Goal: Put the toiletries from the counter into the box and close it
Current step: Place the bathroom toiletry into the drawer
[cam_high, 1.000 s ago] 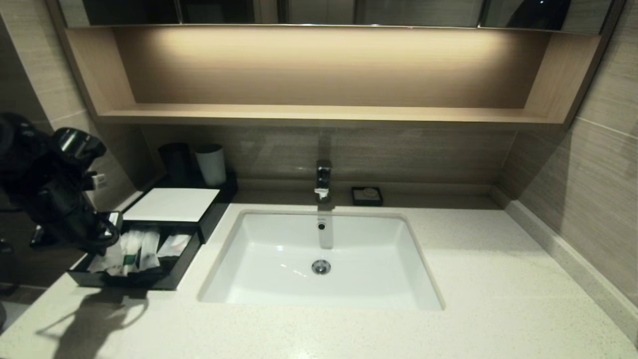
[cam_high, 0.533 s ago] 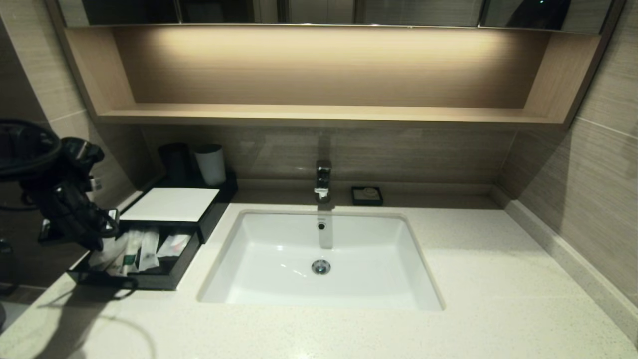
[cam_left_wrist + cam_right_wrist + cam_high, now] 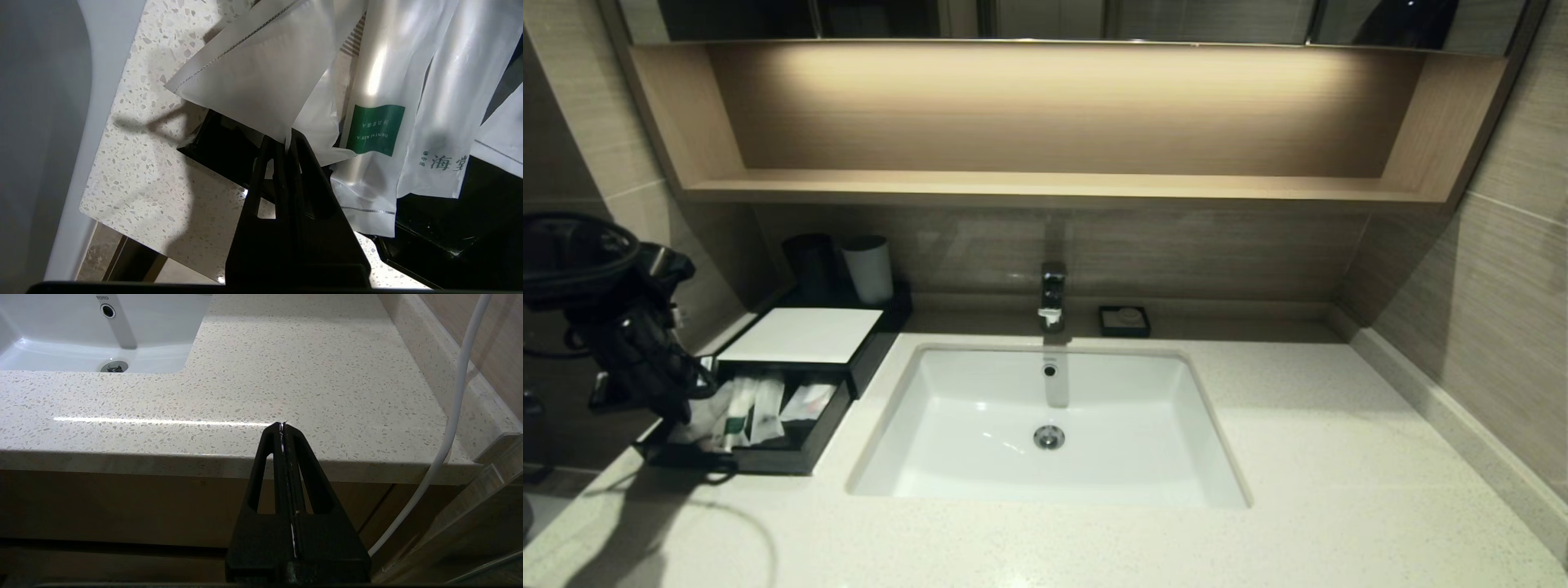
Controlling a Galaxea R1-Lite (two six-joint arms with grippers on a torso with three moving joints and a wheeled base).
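From my left wrist, the long clear sachet nearest my left hand carries a green band with white lettering that appears inverted. Its larger line reads "DENTAL KIT"; the smaller line beside it is too fine for me to make out. The sachet next to it bears dark Chinese characters, "海棠" as far as I can tell, with a small round mark beside them that I cannot read. From my right wrist, I read "TOTO" on the back wall of the white sink, just above the overflow hole.
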